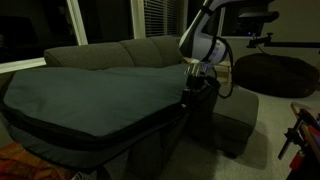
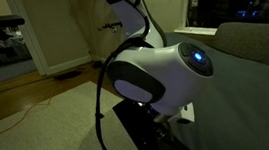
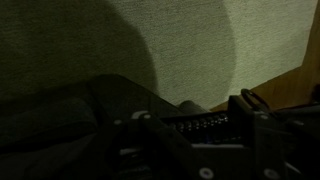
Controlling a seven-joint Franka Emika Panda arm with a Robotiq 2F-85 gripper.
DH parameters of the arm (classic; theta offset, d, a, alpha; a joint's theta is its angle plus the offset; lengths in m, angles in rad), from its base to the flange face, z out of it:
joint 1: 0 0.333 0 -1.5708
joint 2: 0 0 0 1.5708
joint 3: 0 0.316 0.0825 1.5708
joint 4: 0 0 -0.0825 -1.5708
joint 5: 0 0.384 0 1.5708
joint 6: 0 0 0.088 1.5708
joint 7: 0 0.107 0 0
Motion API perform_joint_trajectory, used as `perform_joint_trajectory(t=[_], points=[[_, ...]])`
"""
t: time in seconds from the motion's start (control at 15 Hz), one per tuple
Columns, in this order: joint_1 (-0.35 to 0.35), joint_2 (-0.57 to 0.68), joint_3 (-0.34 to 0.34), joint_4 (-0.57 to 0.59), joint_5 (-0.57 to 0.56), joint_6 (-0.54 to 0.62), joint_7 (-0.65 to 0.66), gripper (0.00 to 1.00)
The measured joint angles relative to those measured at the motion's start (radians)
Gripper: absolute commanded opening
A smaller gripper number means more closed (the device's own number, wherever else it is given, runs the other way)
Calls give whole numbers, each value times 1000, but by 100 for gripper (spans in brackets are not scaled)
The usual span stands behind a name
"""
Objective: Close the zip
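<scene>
On the grey sofa (image 1: 150, 48), the gripper (image 1: 189, 92) hangs at the fabric case's (image 1: 90, 95) corner beside the zip (image 1: 100, 138); its jaws are open.

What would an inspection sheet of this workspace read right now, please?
Surface: grey sofa bearing the big fabric case.
Job's things: zip runs along the case's side seam; too dark to judge how far closed.
Clutter: round beanbag beside the sofa.
Grippers: pincer at the case's corner; open.
Cables: black cable loops beside the arm.
Surroundings: window blinds, wooden floor.
</scene>
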Motion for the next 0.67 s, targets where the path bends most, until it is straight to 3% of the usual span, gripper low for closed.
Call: perform_joint_trajectory(t=[0.67], points=[[1,-20,27,0,-30,-55,33,100]])
